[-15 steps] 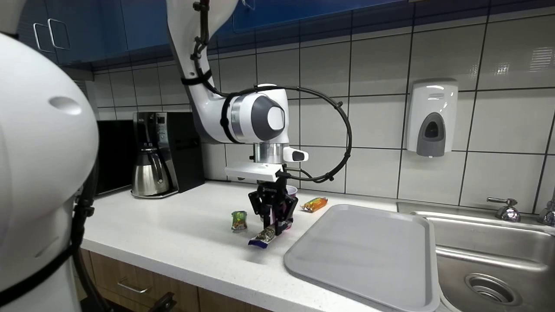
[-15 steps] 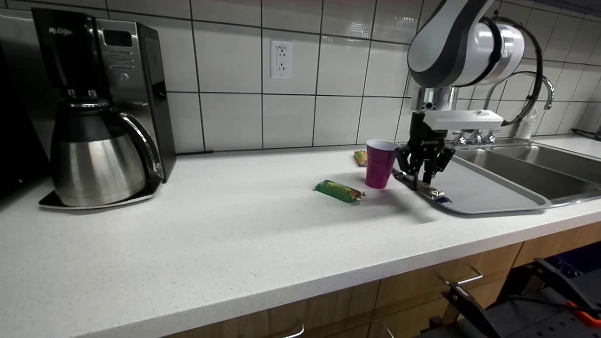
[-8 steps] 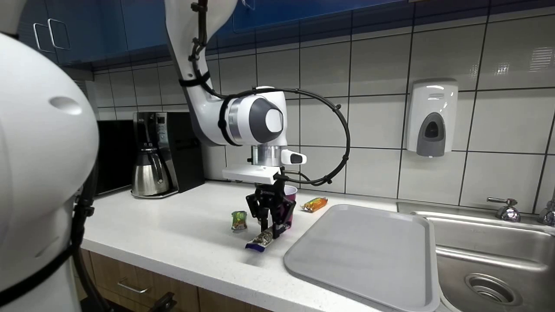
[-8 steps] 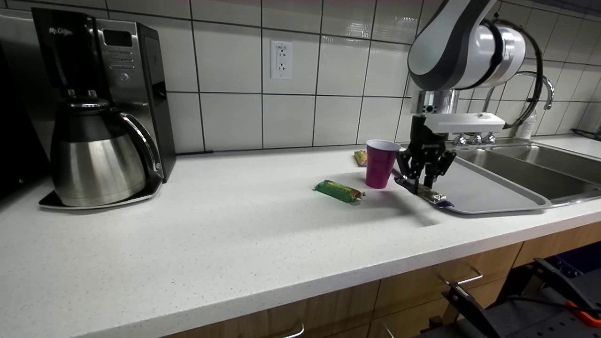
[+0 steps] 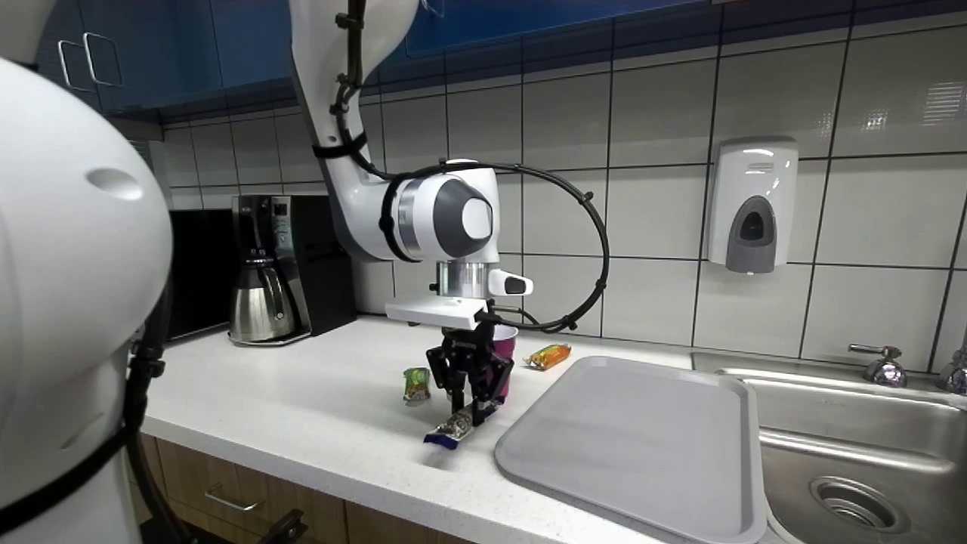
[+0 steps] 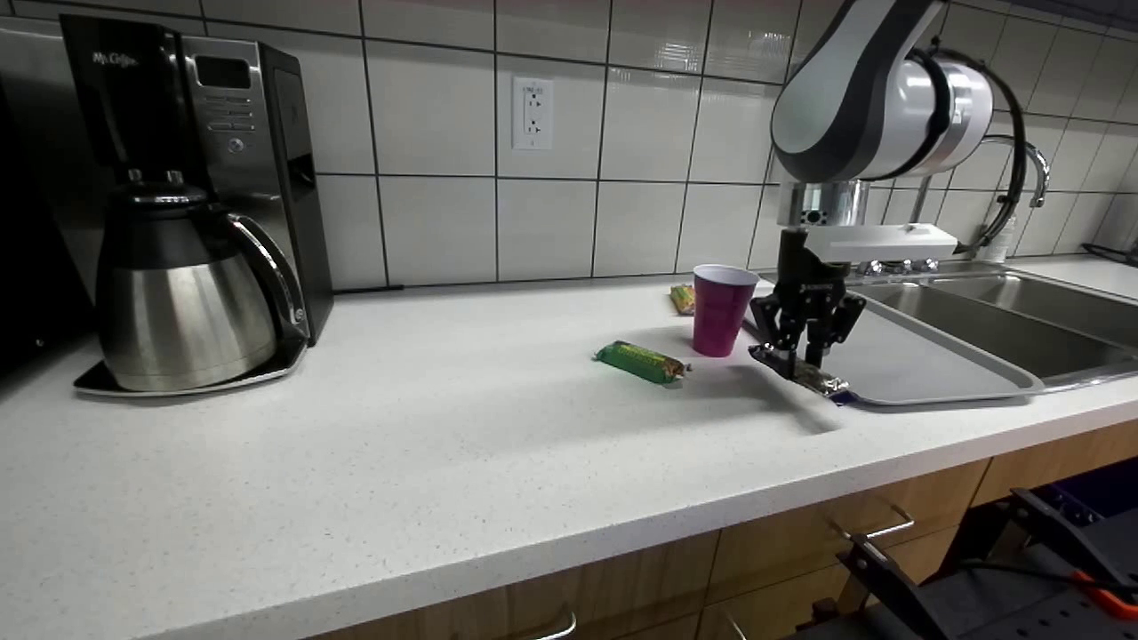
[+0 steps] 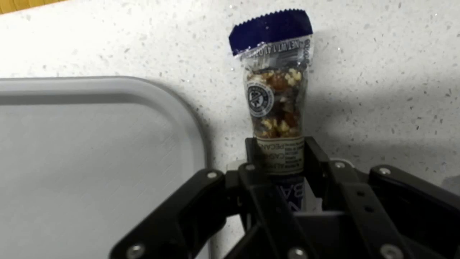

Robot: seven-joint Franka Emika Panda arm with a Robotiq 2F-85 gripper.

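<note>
My gripper [image 7: 280, 154] is shut on a nut bar [image 7: 278, 97] in a clear wrapper with dark blue ends. Its fingers press the bar's two long sides near its middle; the far half lies hidden among the finger links. In both exterior views the gripper [image 5: 467, 414] points down and the bar [image 6: 820, 380] hangs level or nearly so, just above the counter with its shadow below. The grey tray [image 7: 107, 86] lies beside the bar, its rounded corner close by in the wrist view. Behind the gripper stands a magenta cup [image 6: 720, 311], partly covered in an exterior view [image 5: 505, 344].
A green-wrapped snack [image 6: 640, 363] lies on the counter near the cup. An orange-wrapped one [image 5: 548, 356] is further back, towards the wall. Past the tray is the steel sink [image 5: 854, 453]. A coffee maker with a steel carafe [image 6: 187, 302] stands at the opposite end.
The gripper has come down a little with the bar in it and shifted slightly towards the counter's front edge. Cup, tray and the other snacks have stayed put.
</note>
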